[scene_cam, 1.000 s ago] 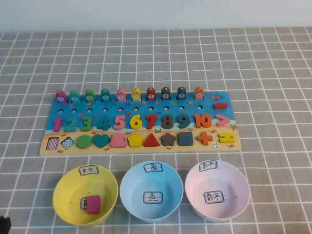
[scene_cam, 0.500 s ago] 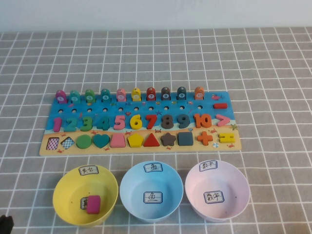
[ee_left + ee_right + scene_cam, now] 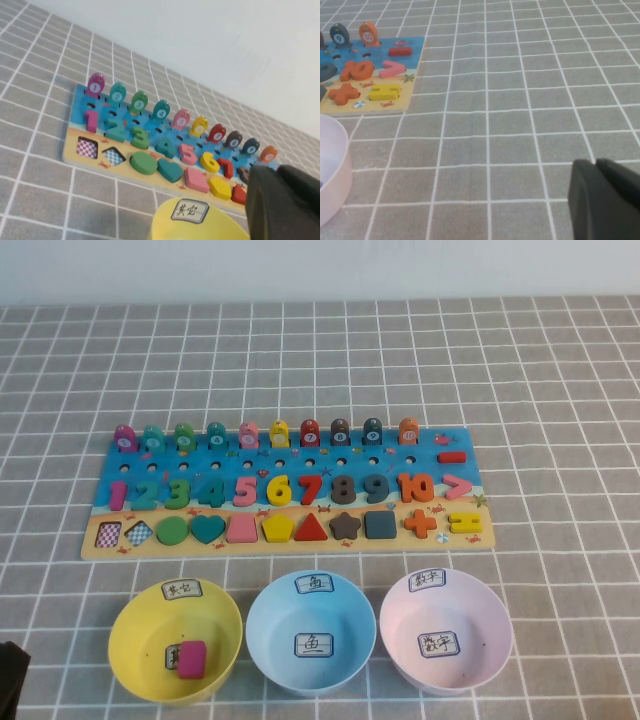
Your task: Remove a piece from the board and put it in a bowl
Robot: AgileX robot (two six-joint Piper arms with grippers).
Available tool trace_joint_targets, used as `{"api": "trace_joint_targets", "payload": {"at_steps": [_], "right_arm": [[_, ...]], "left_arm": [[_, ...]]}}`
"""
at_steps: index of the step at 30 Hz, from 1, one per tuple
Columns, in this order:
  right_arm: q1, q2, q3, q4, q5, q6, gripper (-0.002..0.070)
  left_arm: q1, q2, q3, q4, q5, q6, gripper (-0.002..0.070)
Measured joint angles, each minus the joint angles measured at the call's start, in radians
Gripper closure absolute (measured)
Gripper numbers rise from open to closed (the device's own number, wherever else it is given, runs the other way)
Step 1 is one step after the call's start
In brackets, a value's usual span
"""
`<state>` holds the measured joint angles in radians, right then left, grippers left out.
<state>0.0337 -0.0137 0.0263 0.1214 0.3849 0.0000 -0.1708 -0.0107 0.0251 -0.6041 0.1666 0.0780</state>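
Our left gripper [image 3: 12, 680] has crept further into view at the near-left corner, clenched and empty. Right gripper [image 3: 605, 200] idles, also clenched. We risk nudging the neighbouring green 2 [image 3: 146, 492] when grasping the pink 1 [image 3: 117, 494], seated at the board's [image 3: 290, 545] left end, far from the pink bowl [image 3: 446, 630].

The board [image 3: 290, 545] is looking like painted wood with a smooth printed face, and the piece [image 3: 117, 494] on it is showing a matt magenta painted finish. The bowl [image 3: 446, 626] is looking like smooth pale pink plastic with a soft sheen, carrying white paper-like labels. The tablecloth [image 3: 560, 390] is appearing as matt grey cloth with white grid lines. The left gripper [image 3: 282, 202] and right gripper [image 3: 602, 197] are showing matt black plastic-looking bodies.
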Motion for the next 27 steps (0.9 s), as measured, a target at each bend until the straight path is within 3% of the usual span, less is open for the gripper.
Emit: {"api": "trace_joint_targets", "payload": {"at_steps": [15, 21, 27], "right_arm": [[0.0, 0.0, 0.0, 0.0, 0.0, 0.0, 0.0694], [0.0, 0.0, 0.0, 0.0, 0.0, 0.0, 0.0694], [0.0, 0.0, 0.0, 0.0, 0.0, 0.0, 0.0694]], "left_arm": [[0.0, 0.014, -0.019, -0.042, -0.03, -0.03, 0.0679], [0.0, 0.245, -0.199, -0.041, -0.005, -0.04, 0.0679], [0.0, 0.585, -0.457, -0.018, 0.143, 0.026, 0.0679]]}}
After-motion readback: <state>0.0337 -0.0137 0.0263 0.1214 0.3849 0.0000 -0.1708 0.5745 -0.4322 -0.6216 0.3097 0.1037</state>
